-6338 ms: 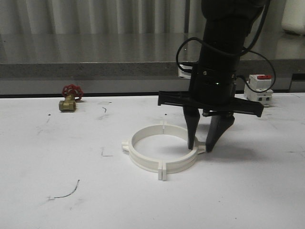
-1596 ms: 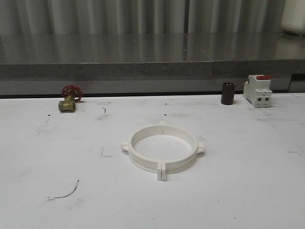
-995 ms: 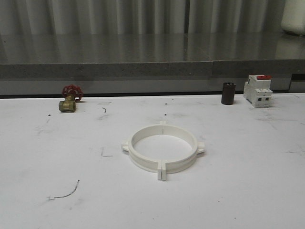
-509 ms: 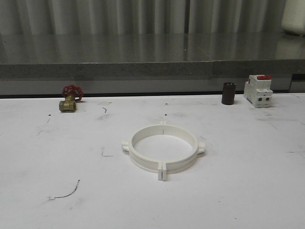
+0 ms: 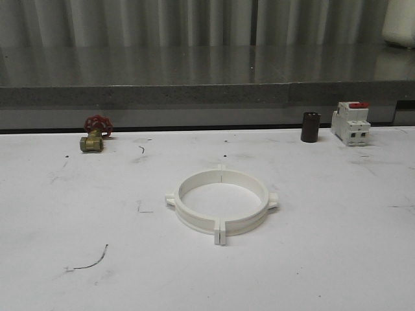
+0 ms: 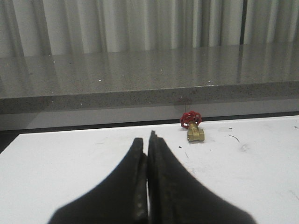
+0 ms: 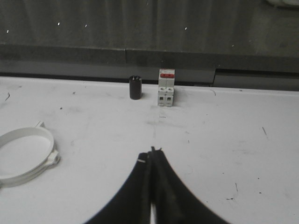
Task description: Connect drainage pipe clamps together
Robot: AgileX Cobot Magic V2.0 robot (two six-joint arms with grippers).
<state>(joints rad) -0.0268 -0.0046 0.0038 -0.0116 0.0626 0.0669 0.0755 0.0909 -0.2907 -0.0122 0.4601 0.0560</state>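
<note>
The two white drainage pipe clamps (image 5: 222, 204) lie joined as one ring in the middle of the white table, their end tabs meeting at the near and far sides. Part of the ring (image 7: 25, 156) also appears in the right wrist view, off to the side of my right gripper (image 7: 152, 154), which is shut with nothing in it. My left gripper (image 6: 147, 140) is shut and empty too, held over bare table well short of the valve.
A brass valve with a red handwheel (image 5: 94, 134) sits at the back left. A small dark cylinder (image 5: 310, 127) and a white breaker with a red top (image 5: 350, 123) stand at the back right. A grey ledge (image 5: 194, 91) runs behind the table.
The right arm that stood over the ring's right side 6.3 s ago has withdrawn from the front view. Over the last second the ring has stayed still.
</note>
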